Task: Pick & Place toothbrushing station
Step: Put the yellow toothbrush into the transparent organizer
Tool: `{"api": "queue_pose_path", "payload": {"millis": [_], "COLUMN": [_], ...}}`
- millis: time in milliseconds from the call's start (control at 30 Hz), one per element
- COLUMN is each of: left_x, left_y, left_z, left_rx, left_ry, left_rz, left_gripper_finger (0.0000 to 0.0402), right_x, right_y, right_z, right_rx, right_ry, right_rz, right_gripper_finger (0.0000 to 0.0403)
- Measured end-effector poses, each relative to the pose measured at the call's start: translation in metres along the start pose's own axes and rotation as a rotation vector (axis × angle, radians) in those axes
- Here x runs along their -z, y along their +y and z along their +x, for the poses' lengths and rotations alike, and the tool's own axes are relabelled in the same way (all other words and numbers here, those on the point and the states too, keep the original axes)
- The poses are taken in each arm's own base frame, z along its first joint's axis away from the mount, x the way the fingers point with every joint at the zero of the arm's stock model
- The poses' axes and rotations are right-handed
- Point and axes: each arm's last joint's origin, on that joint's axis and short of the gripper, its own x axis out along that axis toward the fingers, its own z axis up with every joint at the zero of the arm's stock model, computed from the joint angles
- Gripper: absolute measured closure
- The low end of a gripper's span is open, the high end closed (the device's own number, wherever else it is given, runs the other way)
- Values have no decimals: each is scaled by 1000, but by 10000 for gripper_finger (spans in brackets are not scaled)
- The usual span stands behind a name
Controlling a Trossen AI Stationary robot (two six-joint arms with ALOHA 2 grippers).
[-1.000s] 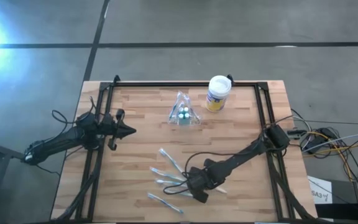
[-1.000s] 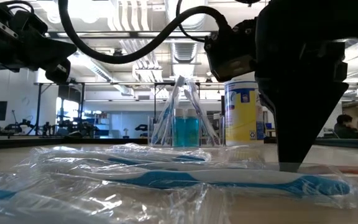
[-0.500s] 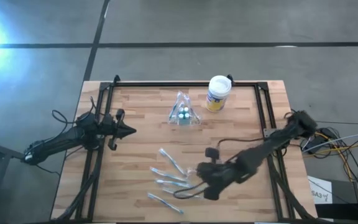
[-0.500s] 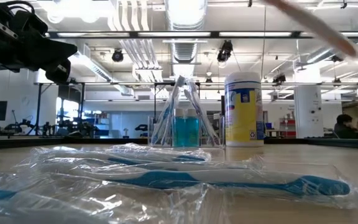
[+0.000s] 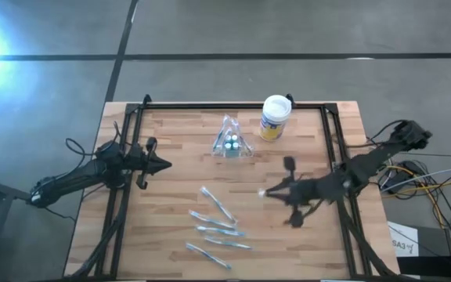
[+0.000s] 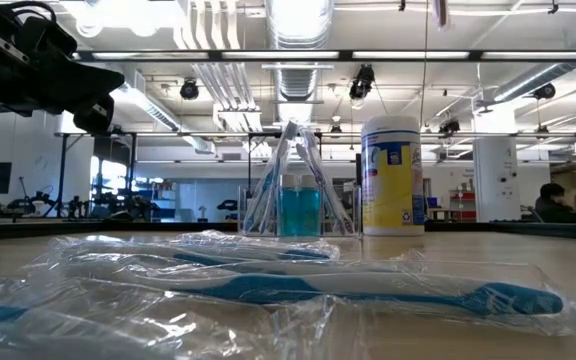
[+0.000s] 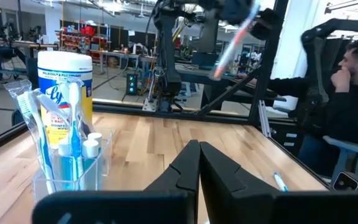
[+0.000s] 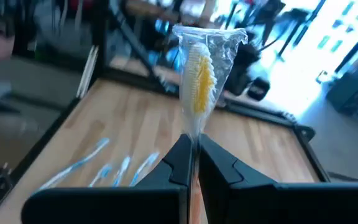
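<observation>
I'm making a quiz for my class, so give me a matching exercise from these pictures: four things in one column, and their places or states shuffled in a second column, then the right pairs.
Things:
1. white-lidded, yellow-labelled round canister
2. clear plastic toothbrush holder
3. plastic-wrapped orange-red and white toothbrush
4. left gripper

Places or states:
A. shut on nothing, at the table's left edge
B. pinched in the right gripper, above the table
C. far edge of the table
D. just left of the canister, brushes standing in it

Pairs: 1-C, 2-D, 3-B, 4-A

The left arm stretched in from the left edge, its gripper pointing inward, fingers pressed together. The right arm reached in from the right, raised, its gripper pinched tight on a wrapped toothbrush.
</observation>
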Motion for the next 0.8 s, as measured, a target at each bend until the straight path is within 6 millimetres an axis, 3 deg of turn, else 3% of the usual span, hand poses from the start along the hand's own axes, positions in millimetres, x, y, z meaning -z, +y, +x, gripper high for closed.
{"api": "queue_pose_path", "payload": {"millis": [233, 400, 800], "left_x": [0, 0, 0], "left_y": [0, 1, 3], "left_z": [0, 0, 0], "left_rx": [-2, -34, -112], "left_ry": [1, -2, -6], "left_rz": [15, 62, 180], "left_gripper_finger": [392, 387, 390], "right_x": [60, 89, 131], "right_y": [-24, -30, -32], "right_z": [-34, -50, -61], "right_rx": [29, 10, 23], "right_ry": [-211, -367, -443], "right_rz": [67, 68, 67], "right_gripper_finger": [391, 391, 392]}}
